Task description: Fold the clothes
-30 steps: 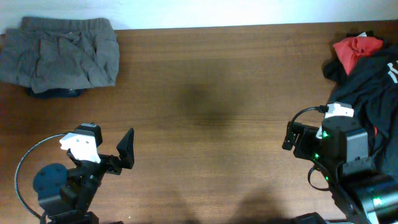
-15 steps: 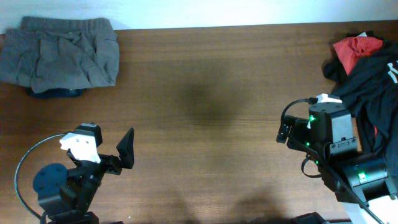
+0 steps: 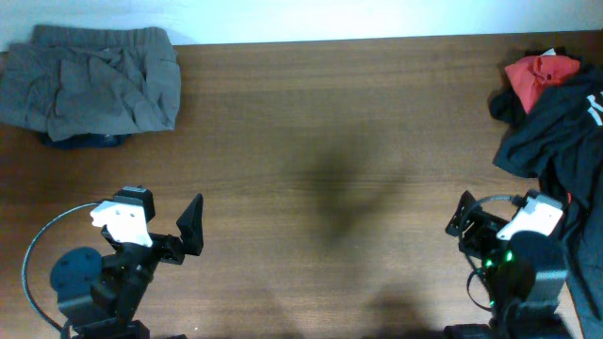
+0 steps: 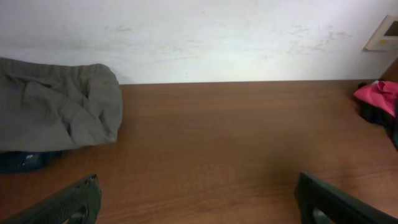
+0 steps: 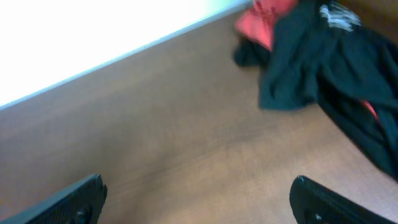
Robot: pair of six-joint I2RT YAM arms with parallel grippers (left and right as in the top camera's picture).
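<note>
A folded grey garment [image 3: 89, 85] lies on a dark blue one [image 3: 83, 140] at the table's far left; it also shows in the left wrist view [image 4: 56, 112]. A loose pile of black clothes [image 3: 556, 132] with a red garment [image 3: 539, 73] sits at the far right, also seen in the right wrist view [image 5: 323, 68]. My left gripper [image 3: 188, 231] is open and empty at the front left [image 4: 199, 199]. My right gripper [image 3: 462, 217] is open and empty at the front right [image 5: 199, 202], short of the black pile.
The brown wooden table [image 3: 320, 141] runs between the two heaps. A white wall [image 4: 199, 37] borders its far edge. A cable loop [image 3: 38, 245] lies by the left arm's base.
My right arm has come down a little and its gripper has turned. The left arm has not moved.
</note>
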